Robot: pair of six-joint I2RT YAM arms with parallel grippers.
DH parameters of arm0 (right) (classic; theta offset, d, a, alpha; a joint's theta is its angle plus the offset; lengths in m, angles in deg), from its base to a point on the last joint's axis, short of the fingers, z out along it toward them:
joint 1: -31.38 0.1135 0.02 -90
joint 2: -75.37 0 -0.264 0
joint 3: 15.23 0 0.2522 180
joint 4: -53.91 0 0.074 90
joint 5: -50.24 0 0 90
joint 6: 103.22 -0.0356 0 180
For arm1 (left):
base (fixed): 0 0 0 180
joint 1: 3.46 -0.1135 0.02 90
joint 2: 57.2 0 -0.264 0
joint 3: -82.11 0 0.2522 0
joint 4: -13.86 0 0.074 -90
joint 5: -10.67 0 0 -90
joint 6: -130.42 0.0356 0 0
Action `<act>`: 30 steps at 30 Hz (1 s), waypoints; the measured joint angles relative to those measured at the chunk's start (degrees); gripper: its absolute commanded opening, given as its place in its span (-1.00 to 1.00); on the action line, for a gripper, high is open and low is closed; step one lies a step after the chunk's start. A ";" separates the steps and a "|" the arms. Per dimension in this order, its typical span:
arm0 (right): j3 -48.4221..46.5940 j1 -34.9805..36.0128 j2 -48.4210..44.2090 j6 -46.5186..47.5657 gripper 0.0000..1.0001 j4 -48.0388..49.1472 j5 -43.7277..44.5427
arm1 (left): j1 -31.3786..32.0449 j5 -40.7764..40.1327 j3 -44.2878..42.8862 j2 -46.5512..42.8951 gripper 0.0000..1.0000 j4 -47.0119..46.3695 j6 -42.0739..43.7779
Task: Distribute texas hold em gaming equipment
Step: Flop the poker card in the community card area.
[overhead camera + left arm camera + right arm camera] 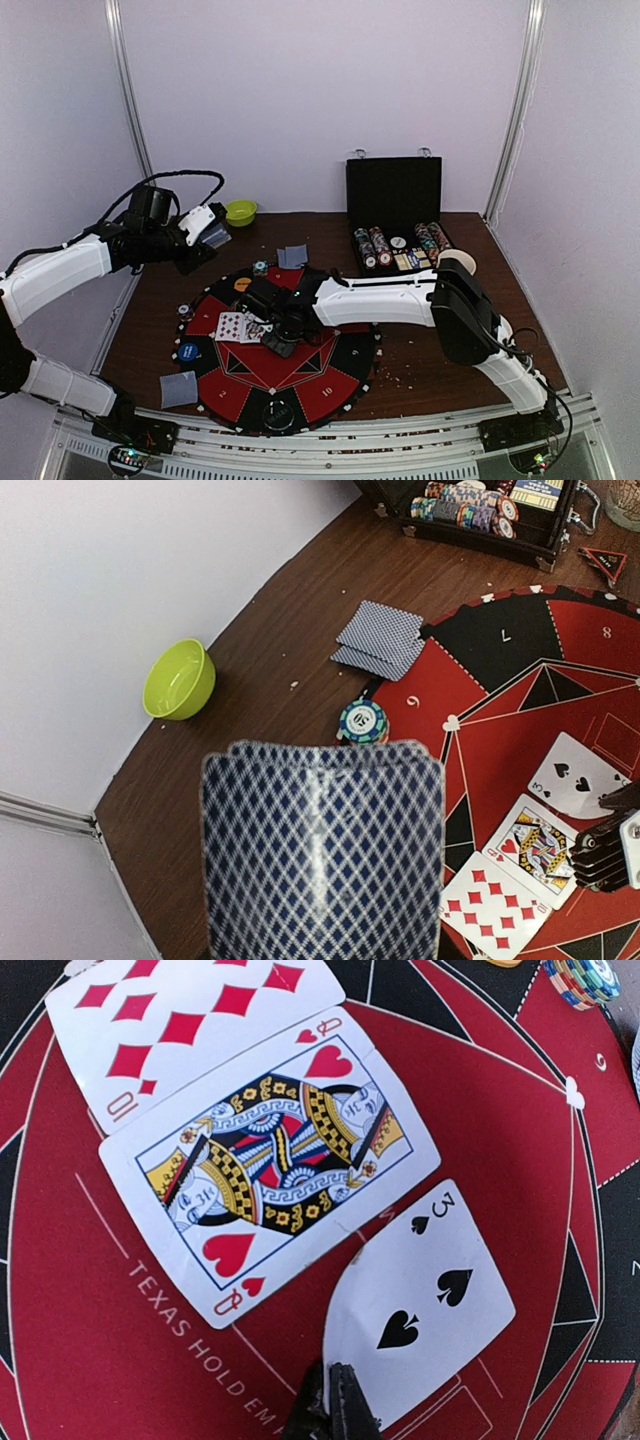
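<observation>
I've got my right pincer (pixel 335 1405) pressed together on the near corner of the three of spades (pixel 430 1290), a white-faced playing card. Its pinched edge curls up off the round red-and-black felt mat (pixel 90 1340). Just beside it lies the queen of hearts (pixel 270 1160), and touching her far edge is the ten of diamonds (pixel 190 1020), both face up in mid-mat. To me that reads as the flop going down, with the third card in hand.

On the other side, my left pincer (pixel 205 234) hangs above the table's far-left part, clamped on the thick deck of grey-blue diamond-backed cards (pixel 322 850). A pair of face-down cards (pixel 380 638) sits just off the mat's far rim, with a short stack of teal striped poker chips (pixel 362 722) near it. Another face-down card (pixel 179 388) lies by the near-left rim.

Next, I reckon I should lay this three flat in line with the queen, not overlapping her, then part my fingers cleanly. A thin card likes to cling. After that, the deck has to offer up the next card.
</observation>
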 measured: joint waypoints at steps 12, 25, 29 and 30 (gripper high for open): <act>-0.52 0.07 0.24 0.76 -0.94 -0.44 -0.11 | 0.00 0.33 0.00 0.00 -0.25 0.00 0.02; -0.57 0.48 0.22 3.32 -0.53 -0.55 -0.87 | 0.00 0.35 0.00 0.00 -0.24 0.00 0.02; -0.57 0.66 -0.04 4.79 -0.30 -0.57 -1.90 | 0.00 0.35 0.00 0.00 -0.24 0.00 0.02; -0.57 0.76 -0.20 5.16 -0.27 -0.61 -2.91 | 0.00 0.35 -0.02 0.00 -0.24 0.00 0.00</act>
